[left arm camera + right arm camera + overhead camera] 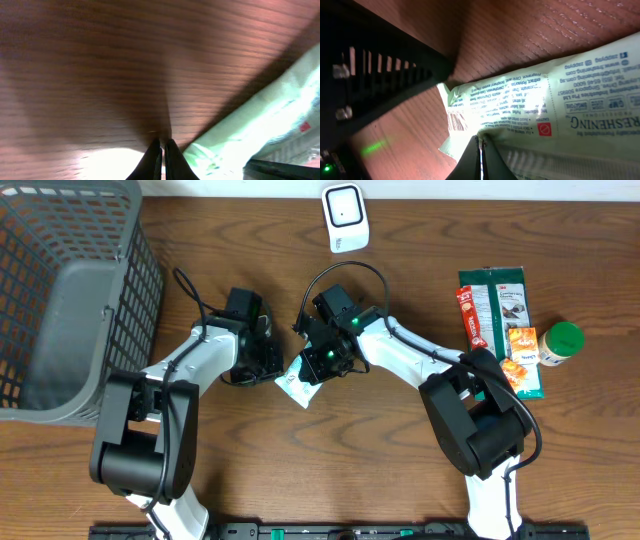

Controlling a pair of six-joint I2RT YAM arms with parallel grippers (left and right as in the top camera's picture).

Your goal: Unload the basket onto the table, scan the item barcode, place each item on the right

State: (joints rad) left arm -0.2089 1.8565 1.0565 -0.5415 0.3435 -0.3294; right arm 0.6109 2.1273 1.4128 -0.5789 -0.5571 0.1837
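Pale green printed packet (297, 386), barcode (456, 120) near its crimped end, at desk (330, 475) centre; white scanner (345, 217) well apart, far edge.

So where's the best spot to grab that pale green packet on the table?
Probably the long back seam, pinched from straight above. The packet seems to lie flat on the table, so its faces offer little else to catch. Stay clear of the barcode near one end, so that it stays readable.

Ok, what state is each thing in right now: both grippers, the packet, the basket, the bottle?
left gripper: shut, empty.
right gripper: shut on the packet, at its back seam.
packet: held at its back seam, looks unopened.
basket: upright, nothing seen inside.
bottle: green lid on.
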